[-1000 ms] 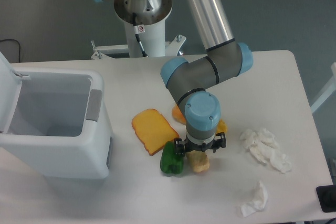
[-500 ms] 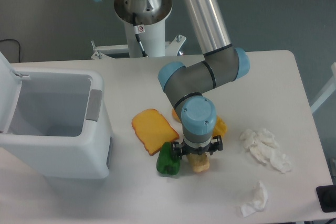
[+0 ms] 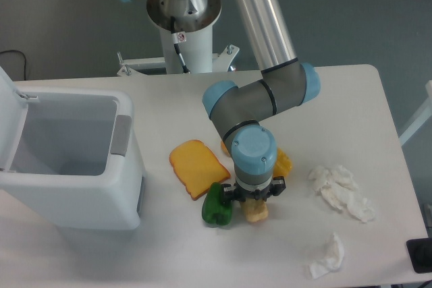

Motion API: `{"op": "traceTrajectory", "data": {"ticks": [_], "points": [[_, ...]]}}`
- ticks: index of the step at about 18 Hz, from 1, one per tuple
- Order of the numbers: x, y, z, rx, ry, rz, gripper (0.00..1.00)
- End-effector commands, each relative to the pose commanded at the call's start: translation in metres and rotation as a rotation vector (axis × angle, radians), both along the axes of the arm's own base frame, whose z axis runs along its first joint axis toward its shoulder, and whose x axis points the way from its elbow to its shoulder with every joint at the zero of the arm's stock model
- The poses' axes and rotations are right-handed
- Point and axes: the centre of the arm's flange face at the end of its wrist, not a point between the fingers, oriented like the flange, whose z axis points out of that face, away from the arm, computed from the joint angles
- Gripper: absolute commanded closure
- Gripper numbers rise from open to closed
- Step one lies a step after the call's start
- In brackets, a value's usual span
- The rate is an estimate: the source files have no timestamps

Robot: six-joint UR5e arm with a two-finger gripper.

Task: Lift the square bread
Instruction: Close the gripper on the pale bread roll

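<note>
The square bread is a pale tan chunk lying on the white table, with only its near end showing. My gripper points straight down onto it from above. The fingers show below the blue wrist, partly closed on either side of the bread, but I cannot tell whether they touch it. A green pepper sits right against the gripper's left side in the picture.
A flat orange-yellow toast slice lies left of the arm. Orange pieces peek out behind the wrist. An open white bin stands at the left. Crumpled tissues lie at the right and near the front edge.
The arm has come lower over the bread, covering more of it. The green pepper has been nudged a little to the left.
</note>
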Motion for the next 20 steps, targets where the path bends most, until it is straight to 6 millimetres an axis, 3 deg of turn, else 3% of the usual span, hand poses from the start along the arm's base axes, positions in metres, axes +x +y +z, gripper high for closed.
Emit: {"op": "traceTrajectory", "data": {"ticks": [7, 9, 10, 11, 12, 18, 20], "points": [[-0.004, 0.002, 0.006, 0.009, 0.009, -0.008, 0.74], [-0.009, 0.001, 0.014, 0.019, 0.018, -0.009, 0.70], [-0.012, 0.001, 0.020, 0.026, 0.028, -0.006, 0.58], [-0.016, -0.001, 0.024, 0.030, 0.033, -0.002, 0.19], [-0.019, -0.003, 0.030, 0.037, 0.041, 0.004, 0.00], [-0.018, -0.004, 0.044, 0.049, 0.058, 0.012, 0.00], [-0.016, -0.004, 0.039, 0.042, 0.052, 0.011, 0.00]]}}
